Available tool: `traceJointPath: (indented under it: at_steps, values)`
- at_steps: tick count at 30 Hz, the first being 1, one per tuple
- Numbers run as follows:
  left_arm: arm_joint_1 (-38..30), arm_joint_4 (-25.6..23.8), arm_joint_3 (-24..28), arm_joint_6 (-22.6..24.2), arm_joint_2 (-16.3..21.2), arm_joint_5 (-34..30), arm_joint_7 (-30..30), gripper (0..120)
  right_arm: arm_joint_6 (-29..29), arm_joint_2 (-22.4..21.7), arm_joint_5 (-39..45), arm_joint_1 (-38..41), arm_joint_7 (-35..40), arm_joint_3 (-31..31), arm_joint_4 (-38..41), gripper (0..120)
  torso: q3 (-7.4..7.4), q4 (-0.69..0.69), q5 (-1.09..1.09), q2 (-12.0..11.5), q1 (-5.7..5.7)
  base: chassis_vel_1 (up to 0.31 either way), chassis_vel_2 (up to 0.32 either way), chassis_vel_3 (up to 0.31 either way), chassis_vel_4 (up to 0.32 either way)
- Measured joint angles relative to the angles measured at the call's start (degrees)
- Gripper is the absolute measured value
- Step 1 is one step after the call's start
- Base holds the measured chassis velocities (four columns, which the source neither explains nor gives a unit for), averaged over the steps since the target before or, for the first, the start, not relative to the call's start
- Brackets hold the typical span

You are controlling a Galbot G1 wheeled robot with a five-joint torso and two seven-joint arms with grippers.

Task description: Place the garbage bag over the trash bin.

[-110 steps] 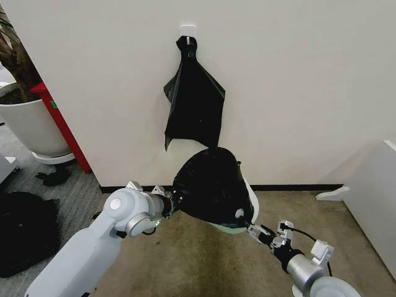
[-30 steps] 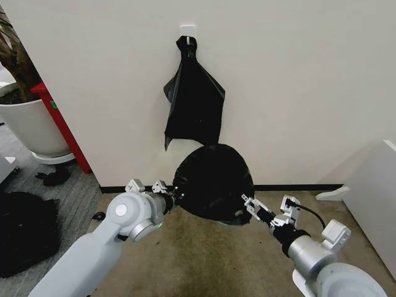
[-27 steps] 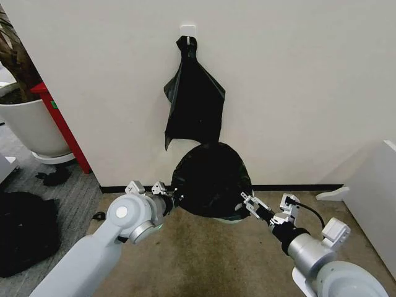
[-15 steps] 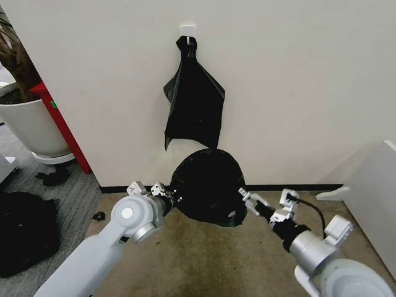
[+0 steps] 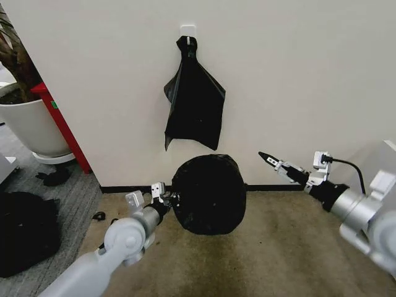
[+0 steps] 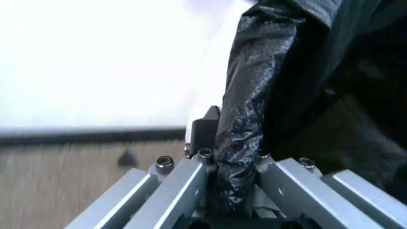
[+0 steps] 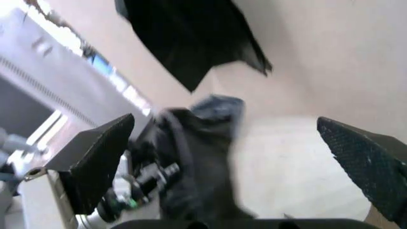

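Observation:
The glossy black garbage bag [image 5: 207, 195] stands as a rounded dome on the carpet against the wall. The trash bin is hidden beneath it. My left gripper [image 5: 162, 198] sits low at the bag's left side, shut on a fold of its plastic. The left wrist view shows that crinkled fold [image 6: 239, 143] pinched in my left gripper [image 6: 232, 160]. My right gripper [image 5: 269, 159] hangs open in the air to the right of the bag, apart from it. In the right wrist view its fingers [image 7: 95, 162] spread wide, with the bag [image 7: 190, 157] farther off.
A second black bag [image 5: 193, 102] hangs knotted from a wall hook above. A large white plant pot [image 5: 31, 127] and a red panel [image 5: 62, 127] stand at the left. A dark heap [image 5: 25, 232] lies on the floor there. White furniture [image 5: 387, 164] stands at the right.
The right gripper has moved away from the bag and swung up and to the right. The left wrist has turned, and the covered bin now rests on the floor.

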Motion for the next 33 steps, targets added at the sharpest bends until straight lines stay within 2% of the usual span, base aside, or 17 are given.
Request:
traceJointPath:
  at_steps: [2, 8, 17, 27, 33]
  values:
    - [0.3, 0.6, 0.2, -3.0, 0.8, 3.6, 4.3, 0, 0.1, -2.1, -1.5, 0.8, -3.2, -1.9, -2.9, 100, 0.00, 0.00, 0.00, 0.0, 0.00, 0.000, 0.000, 0.000, 0.000]
    - [0.5, 0.6, 0.3, -7.2, 1.9, 7.6, 8.5, 0, 0.4, -3.6, -2.5, 1.0, -5.1, -4.4, -5.3, 100, 0.00, -0.01, -0.02, 0.0, 0.00, 0.000, 0.000, 0.000, 0.000]
    - [0.0, -0.2, 1.3, -8.0, 2.0, 9.5, 9.5, 0, 0.2, -0.9, -3.2, 0.7, -2.9, -5.7, -4.6, 100, 0.00, -0.01, -0.01, 0.0, 0.00, 0.000, 0.000, 0.000, 0.000]
    - [0.7, -3.4, 1.2, -8.0, 3.2, 8.4, 10.2, 0, 0.1, 0.5, -5.8, 2.1, -1.3, -8.6, -8.9, 100, 0.00, -0.01, 0.00, 0.0, 0.00, 0.000, 0.000, 0.000, 0.000]
    - [1.0, -3.4, 0.9, -8.0, 3.3, 8.0, 10.2, 0, 0.4, 1.4, -4.8, 2.1, 0.1, -7.6, -7.2, 100, -0.01, -0.01, 0.00, 0.0, 0.00, 0.000, 0.000, 0.000, 0.000]
